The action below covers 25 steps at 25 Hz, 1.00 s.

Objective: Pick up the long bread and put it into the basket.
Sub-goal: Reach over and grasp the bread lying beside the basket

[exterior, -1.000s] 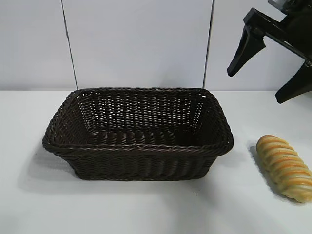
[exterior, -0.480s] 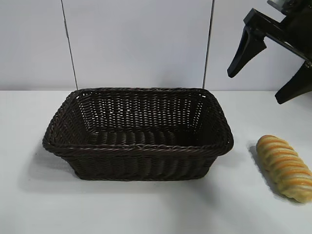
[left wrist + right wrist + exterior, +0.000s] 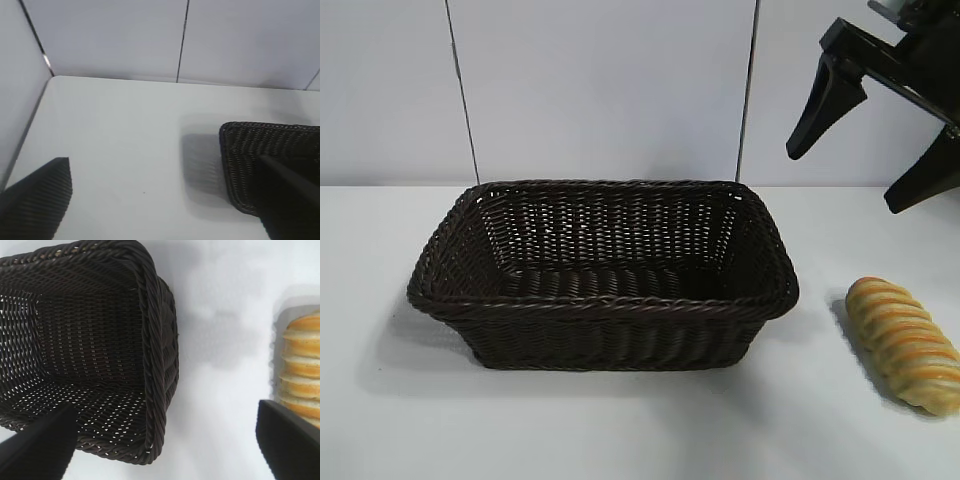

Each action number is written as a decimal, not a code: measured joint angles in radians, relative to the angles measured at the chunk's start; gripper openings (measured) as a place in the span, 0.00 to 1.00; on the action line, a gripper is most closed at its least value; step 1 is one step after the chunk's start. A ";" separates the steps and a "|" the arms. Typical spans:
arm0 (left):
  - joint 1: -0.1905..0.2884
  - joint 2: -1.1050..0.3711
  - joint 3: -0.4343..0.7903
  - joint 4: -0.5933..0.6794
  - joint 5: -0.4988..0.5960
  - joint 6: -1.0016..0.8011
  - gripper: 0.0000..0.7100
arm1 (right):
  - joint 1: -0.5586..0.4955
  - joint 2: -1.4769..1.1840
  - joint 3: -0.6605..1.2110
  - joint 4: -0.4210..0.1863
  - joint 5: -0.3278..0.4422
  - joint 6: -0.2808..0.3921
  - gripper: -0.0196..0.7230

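Observation:
The long bread [image 3: 906, 343], golden-yellow with orange-brown ridges, lies on the white table at the right, clear of the basket; part of it shows in the right wrist view [image 3: 300, 370]. The dark brown wicker basket [image 3: 600, 300] stands in the middle and is empty; it shows in the right wrist view [image 3: 155, 315] and one corner in the left wrist view [image 3: 235, 165]. My right gripper [image 3: 850, 170] hangs open and empty high above the table, above the bread and the basket's right end. My left gripper [image 3: 165, 200] is open and empty over the bare table beside the basket's corner.
The white table [image 3: 620, 430] runs to a pale back wall with two dark vertical seams [image 3: 460, 90]. A side wall panel [image 3: 15, 75] borders the table near the left arm.

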 joint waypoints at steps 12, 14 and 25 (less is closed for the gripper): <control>-0.003 -0.380 0.353 0.000 0.010 0.003 0.98 | 0.000 0.000 0.000 0.000 -0.003 -0.043 0.96; -0.003 -0.395 0.375 0.000 0.015 0.003 0.98 | 0.000 0.000 0.000 -0.003 -0.004 -0.043 0.96; -0.003 -0.401 0.461 0.000 0.006 0.011 0.98 | 0.000 0.000 0.000 -0.264 0.001 0.058 0.96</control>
